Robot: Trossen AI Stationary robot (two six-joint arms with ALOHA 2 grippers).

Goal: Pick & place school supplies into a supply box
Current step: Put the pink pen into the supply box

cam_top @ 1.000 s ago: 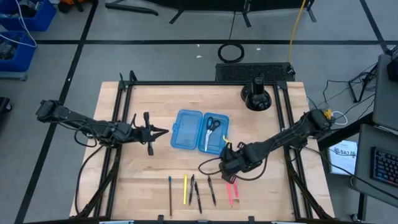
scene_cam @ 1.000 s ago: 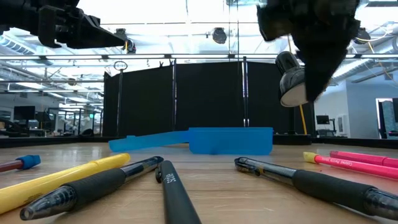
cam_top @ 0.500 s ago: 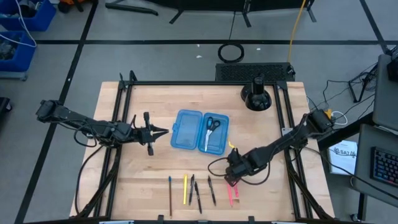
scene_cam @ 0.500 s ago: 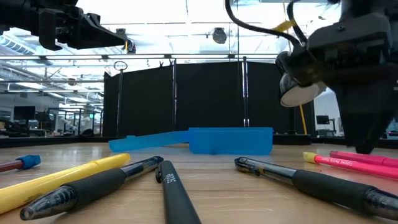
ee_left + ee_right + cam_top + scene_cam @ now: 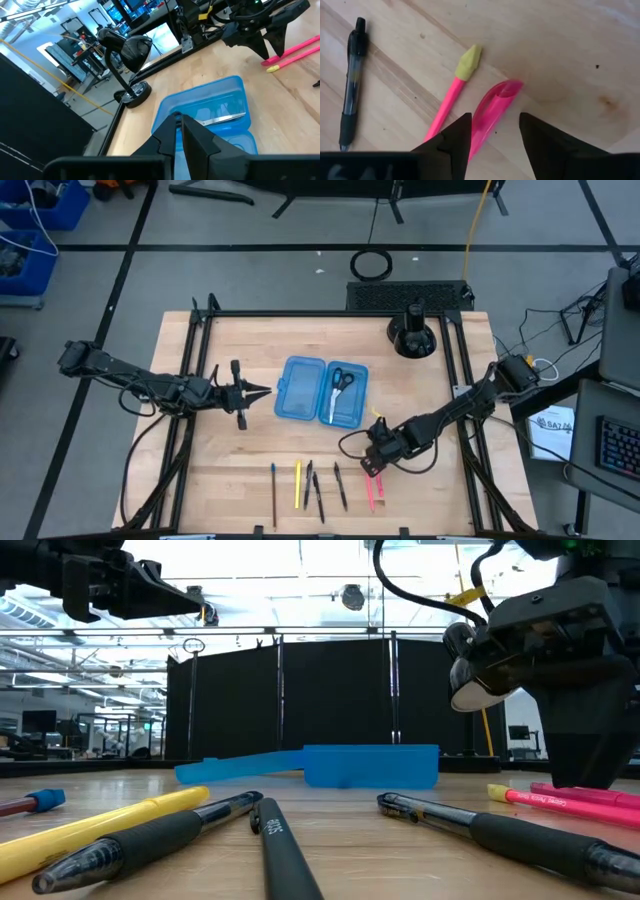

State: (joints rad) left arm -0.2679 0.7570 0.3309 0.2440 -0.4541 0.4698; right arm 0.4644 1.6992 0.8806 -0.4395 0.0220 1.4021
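The open blue supply box (image 5: 322, 391) lies mid-table, with small scissors (image 5: 342, 380) in its right half. Along the near edge lie a thin dark stick (image 5: 273, 490), a yellow pencil (image 5: 297, 483), black pens (image 5: 341, 486) and two pink pens (image 5: 372, 488). My right gripper (image 5: 495, 137) is open and points down low over the pink pens. Its fingers stand on either side of the translucent pink pen (image 5: 495, 105); whether they touch it I cannot tell. The other pink pen, yellow-tipped (image 5: 451, 92), lies beside it. My left gripper (image 5: 255, 391) hovers left of the box, fingers close together and holding nothing.
A black round stand (image 5: 413, 332) sits at the far right of the table. A black frame (image 5: 196, 370) runs along the table's sides. A black pen (image 5: 351, 80) lies a little left of the pink pens. Bare wood shows between the box and the pen row.
My right gripper has come down from beside the box's near right corner toward the near edge, onto the pink pens, and has rolled at the wrist as it sank. The supplies and the box have not moved.
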